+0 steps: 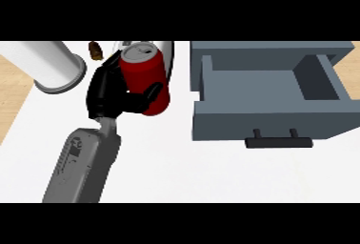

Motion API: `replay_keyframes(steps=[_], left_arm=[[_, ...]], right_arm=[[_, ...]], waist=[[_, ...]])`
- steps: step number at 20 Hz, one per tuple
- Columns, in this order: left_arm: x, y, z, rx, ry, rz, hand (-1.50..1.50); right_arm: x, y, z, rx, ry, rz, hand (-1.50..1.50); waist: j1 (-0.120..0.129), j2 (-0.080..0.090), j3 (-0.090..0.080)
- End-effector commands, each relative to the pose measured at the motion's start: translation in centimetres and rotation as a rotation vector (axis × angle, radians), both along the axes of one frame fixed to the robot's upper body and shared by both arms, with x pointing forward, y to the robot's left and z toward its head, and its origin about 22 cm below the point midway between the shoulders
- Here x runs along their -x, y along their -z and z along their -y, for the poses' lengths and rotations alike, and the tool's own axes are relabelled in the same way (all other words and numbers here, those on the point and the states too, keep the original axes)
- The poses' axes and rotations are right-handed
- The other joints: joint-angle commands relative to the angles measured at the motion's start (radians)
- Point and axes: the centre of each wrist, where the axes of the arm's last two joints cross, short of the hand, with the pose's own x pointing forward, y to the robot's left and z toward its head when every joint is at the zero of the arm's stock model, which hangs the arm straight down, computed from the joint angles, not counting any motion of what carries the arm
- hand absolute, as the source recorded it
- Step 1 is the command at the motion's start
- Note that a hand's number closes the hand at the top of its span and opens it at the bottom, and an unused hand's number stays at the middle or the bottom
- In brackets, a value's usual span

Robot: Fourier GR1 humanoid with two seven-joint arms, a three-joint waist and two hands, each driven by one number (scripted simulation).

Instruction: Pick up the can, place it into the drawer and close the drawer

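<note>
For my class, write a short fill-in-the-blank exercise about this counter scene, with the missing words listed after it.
1. The robot hand is curled round a ____ can.
2. The grey drawer stands ____.
3. The drawer's handle is coloured ____.
4. Left of the can stands a ____ cylinder.

Missing words: red; open; black; white
</note>
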Motion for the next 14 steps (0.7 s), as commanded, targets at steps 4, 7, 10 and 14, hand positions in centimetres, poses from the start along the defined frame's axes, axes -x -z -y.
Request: replay_keyframes(steps=[4,7,10,14], left_arm=[[-3.0,-4.1,2.9,-0.023,0.011,0.011,1.50],[-2.5,-7.2,5.8,-0.036,0.015,0.024,1.50],[-2.6,-7.3,6.0,-0.045,0.042,0.016,1.50],[-5.0,-8.4,7.3,-0.043,0.025,0.028,1.50]], right_arm=[[1.3,-0.3,0.0,0.004,-0.009,-0.008,-1.50],[0.1,0.6,-0.1,-0.003,0.002,-0.003,-1.50],[-0.7,-0.1,-0.8,-0.010,-0.003,-0.002,-1.50],[-0.4,0.3,0.6,-0.020,-0.004,-0.009,-1.50]], waist=[[-0.008,0.001,0.000],[-0.007,0.000,0.000],[0.000,0.000,0.000],[-0.008,0.002,0.000]])
